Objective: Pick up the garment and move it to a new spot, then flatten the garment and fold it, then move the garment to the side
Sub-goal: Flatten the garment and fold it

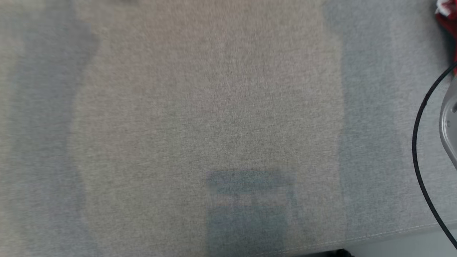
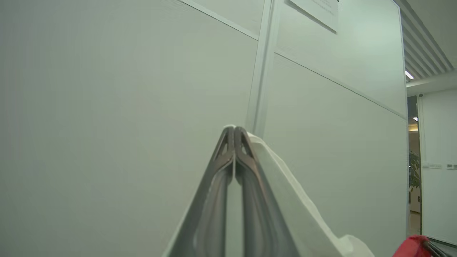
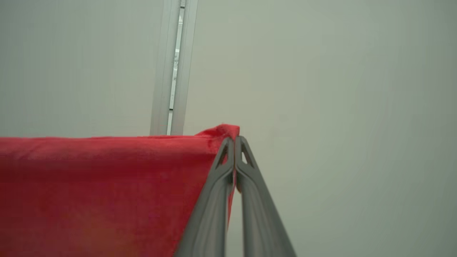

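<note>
Red garment [image 3: 107,185] cut off; right gripper [image 3: 234,138] clamps corner, left gripper [image 2: 234,128] pinches white edge [image 2: 285,185].

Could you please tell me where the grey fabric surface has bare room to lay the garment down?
Most of the grey fabric surface is bare: from the head view's left edge across the middle to the black cable, down to the front seam. The far right is crowded: the cable, a pale robot part and the garment at the top corner.
</note>
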{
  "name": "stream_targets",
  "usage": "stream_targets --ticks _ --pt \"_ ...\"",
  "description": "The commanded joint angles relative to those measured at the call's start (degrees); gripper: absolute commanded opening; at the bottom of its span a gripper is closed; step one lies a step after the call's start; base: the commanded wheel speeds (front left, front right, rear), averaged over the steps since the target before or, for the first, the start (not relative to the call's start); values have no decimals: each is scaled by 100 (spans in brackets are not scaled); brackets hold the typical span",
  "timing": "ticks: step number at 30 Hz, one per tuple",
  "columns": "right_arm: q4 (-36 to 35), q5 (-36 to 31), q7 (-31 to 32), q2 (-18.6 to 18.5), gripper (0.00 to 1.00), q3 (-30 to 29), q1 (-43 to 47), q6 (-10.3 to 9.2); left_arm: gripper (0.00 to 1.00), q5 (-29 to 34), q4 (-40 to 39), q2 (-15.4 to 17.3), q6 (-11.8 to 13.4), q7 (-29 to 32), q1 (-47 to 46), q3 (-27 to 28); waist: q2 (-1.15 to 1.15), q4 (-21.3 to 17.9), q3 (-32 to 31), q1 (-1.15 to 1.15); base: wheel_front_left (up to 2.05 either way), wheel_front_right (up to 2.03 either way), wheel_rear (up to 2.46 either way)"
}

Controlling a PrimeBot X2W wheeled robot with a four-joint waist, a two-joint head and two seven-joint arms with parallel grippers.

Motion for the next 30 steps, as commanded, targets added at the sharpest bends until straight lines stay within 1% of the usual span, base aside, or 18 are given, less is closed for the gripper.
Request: stream_targets --ticks 1,4,8,10,15,16,19,23,26,30 --pt "148 -270 -78 60 0 -160 -38 -5 0 -173 -190 84 -26 -123 35 -234 0 -140 1689 -1 0 0 0" --pt "323 -503 -128 79 0 -379 14 -5 0 -563 -545 312 -23 -238 346 -578 0 -22 1967 -1 0 0 0" --pt "277 -429 -129 61 0 -439 328 -5 0 -1056 -952 521 -26 -271 806 -788 0 141 2122 -1 0 0 0" --pt "127 -351 -131 66 0 -452 637 -5 0 -1307 -1337 694 -26 -269 1324 -845 0 223 2068 -1 0 0 0" --pt "-315 -167 -133 64 0 -507 1449 -5 0 -1707 -2015 983 -27 -272 2347 -740 0 278 1719 -1 0 0 0" --pt "-315 -167 -133 64 0 -507 1449 -5 0 -1707 -2015 983 -27 -272 2347 -740 0 278 1719 -1 0 0 0" --pt "-674 -34 -132 64 0 -558 2101 -6 0 -1911 -2513 1245 -27 -267 3148 -724 0 285 1407 -1 0 0 0" --pt "-1171 192 -130 67 0 -610 3207 -6 0 -2258 -3179 1450 -27 -267 4558 -561 0 288 879 -1 0 0 0" --pt "-1506 397 -130 -33 0 -620 4058 -6 0 -2398 -3566 1438 -27 -267 5753 -391 0 330 492 -1 0 0 0" --pt "-1824 693 -130 -180 0 -456 5206 -6 0 -2408 -3738 1178 -28 -268 7165 -204 0 418 -3 -1 0 0 0"
